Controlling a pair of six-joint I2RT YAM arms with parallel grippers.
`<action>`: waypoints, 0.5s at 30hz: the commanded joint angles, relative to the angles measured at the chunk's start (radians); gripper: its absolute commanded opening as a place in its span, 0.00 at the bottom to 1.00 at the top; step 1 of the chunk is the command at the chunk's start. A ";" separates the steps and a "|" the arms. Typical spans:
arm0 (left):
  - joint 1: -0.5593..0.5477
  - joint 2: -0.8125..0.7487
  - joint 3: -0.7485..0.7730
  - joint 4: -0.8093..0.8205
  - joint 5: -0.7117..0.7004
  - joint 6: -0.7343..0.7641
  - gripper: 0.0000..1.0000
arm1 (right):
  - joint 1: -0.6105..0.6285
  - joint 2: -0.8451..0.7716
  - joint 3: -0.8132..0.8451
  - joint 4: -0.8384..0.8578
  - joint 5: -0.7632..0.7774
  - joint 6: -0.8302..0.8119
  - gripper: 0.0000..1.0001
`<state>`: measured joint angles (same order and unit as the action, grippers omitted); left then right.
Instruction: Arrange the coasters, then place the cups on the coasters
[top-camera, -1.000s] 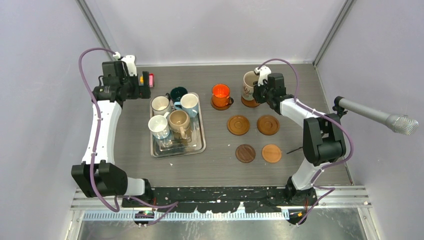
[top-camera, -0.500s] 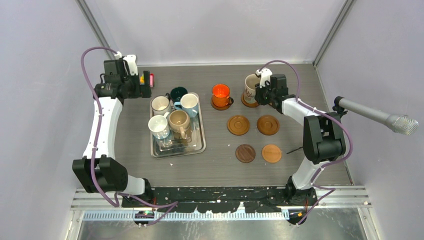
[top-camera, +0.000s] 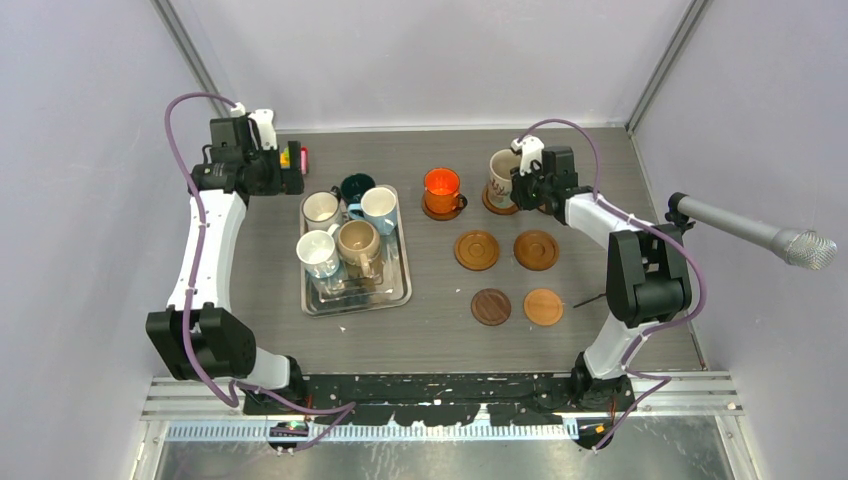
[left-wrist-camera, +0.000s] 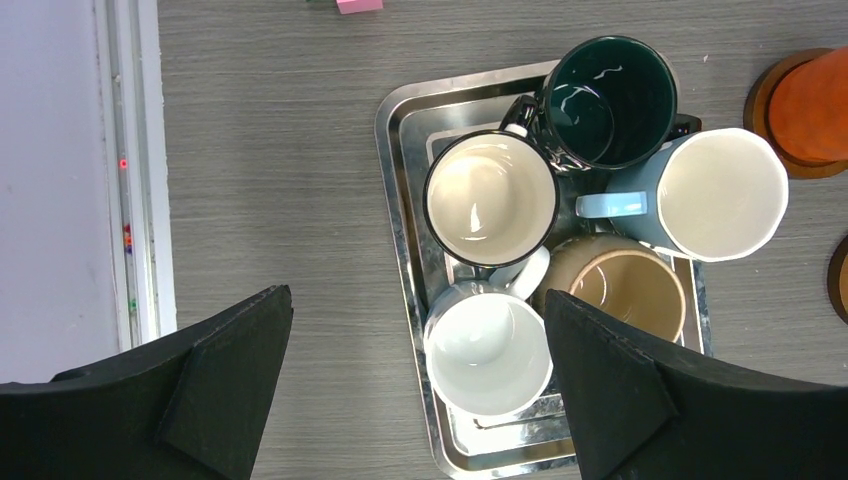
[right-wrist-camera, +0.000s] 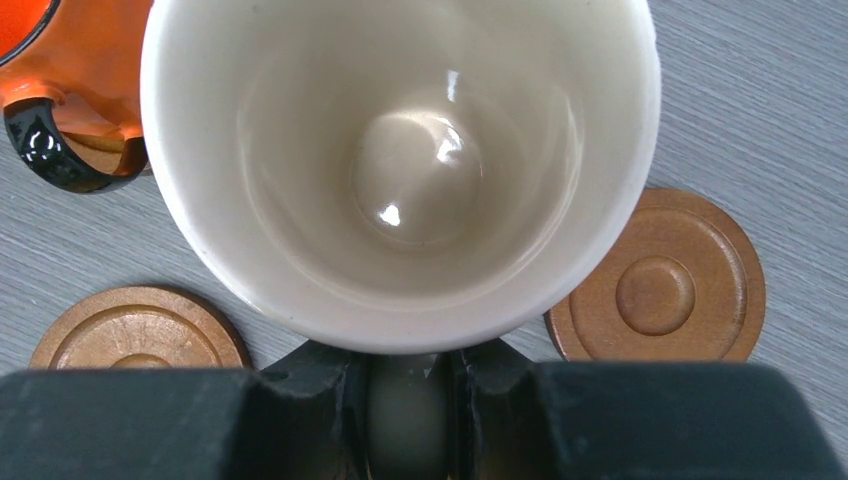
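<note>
Shifted slightly since the earlier frame, the left arm (top-camera: 205, 250) hangs at the tray (top-camera: 404, 292). The left gripper (left-wrist-camera: 418, 330) is spread wide and empty above five cups (left-wrist-camera: 490, 197) crowded there. At centre, the orange cup (top-camera: 441, 187) sits on its coaster (top-camera: 446, 215). To the right, the cream cup (top-camera: 501, 170) has edged over the far coaster (top-camera: 492, 208), with the right gripper (right-wrist-camera: 405, 410) clenched on its handle. Placement is judged near complete, with release outstanding. Five bare coasters (top-camera: 477, 250) wait. The top view shows the disc beneath the cream cup. The right wrist view shows the grip, but not whether the base is seated.
</note>
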<state>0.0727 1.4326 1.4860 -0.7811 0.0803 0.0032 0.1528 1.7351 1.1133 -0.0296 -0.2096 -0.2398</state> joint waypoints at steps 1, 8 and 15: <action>0.007 -0.014 0.036 0.006 0.018 -0.025 1.00 | -0.022 -0.012 0.090 0.111 -0.023 -0.021 0.00; 0.006 -0.012 0.042 0.002 0.024 -0.026 1.00 | -0.027 0.017 0.121 0.101 -0.042 -0.024 0.00; 0.006 -0.015 0.039 0.000 0.023 -0.028 1.00 | -0.028 0.015 0.120 0.063 -0.079 -0.048 0.01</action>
<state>0.0727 1.4326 1.4860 -0.7815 0.0906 -0.0185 0.1287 1.7805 1.1690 -0.0425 -0.2363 -0.2611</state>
